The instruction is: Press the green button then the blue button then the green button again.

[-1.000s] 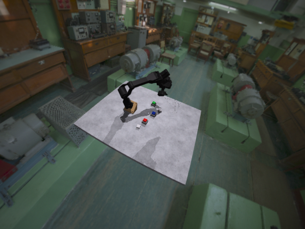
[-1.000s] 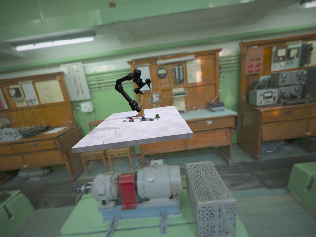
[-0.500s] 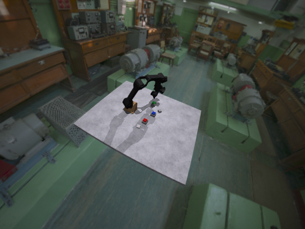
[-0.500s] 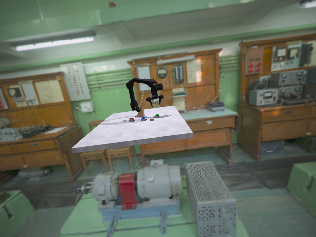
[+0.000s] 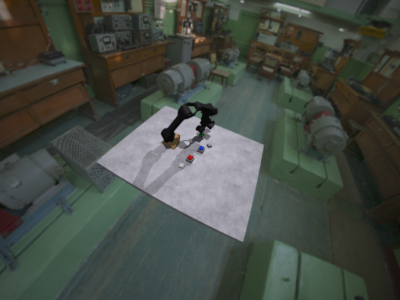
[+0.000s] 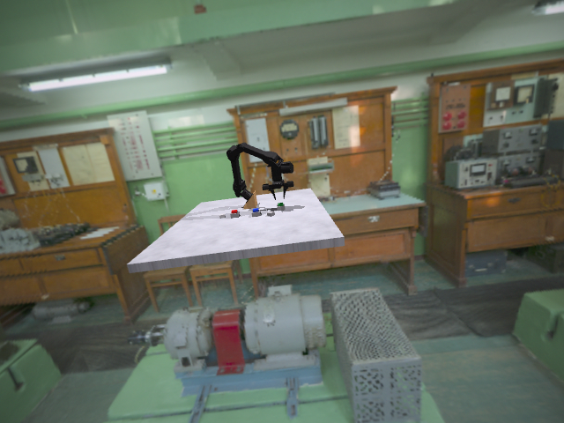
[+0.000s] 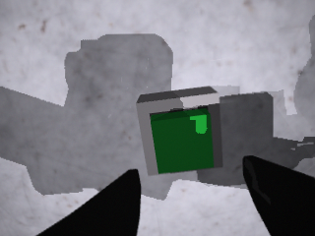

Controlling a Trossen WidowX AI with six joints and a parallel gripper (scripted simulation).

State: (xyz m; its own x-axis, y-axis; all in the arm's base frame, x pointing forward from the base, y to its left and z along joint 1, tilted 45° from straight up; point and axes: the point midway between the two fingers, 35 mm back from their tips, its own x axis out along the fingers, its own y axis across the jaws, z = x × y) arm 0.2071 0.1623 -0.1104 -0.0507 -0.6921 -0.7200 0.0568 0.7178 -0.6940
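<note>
The green button [image 5: 202,135] [image 6: 280,205] [image 7: 182,145] sits in a grey housing on the white table top. The blue button [image 5: 201,148] [image 6: 256,211] stands in its own housing, out of the wrist view. My gripper [image 6: 279,198] [image 7: 190,172] points down, a little above the green button, and is partly open with nothing between its fingers. In the wrist view the fingertips lie to either side of the green cap's near edge. The fingers partly cover the button in the top view.
A red button [image 5: 190,157] [image 6: 234,211] stands beyond the blue one, away from green. A small white block [image 5: 181,165] lies beside it. A small grey block [image 5: 209,145] [image 6: 270,213] lies near the blue button. The arm's base sits on a brown block [image 5: 172,142].
</note>
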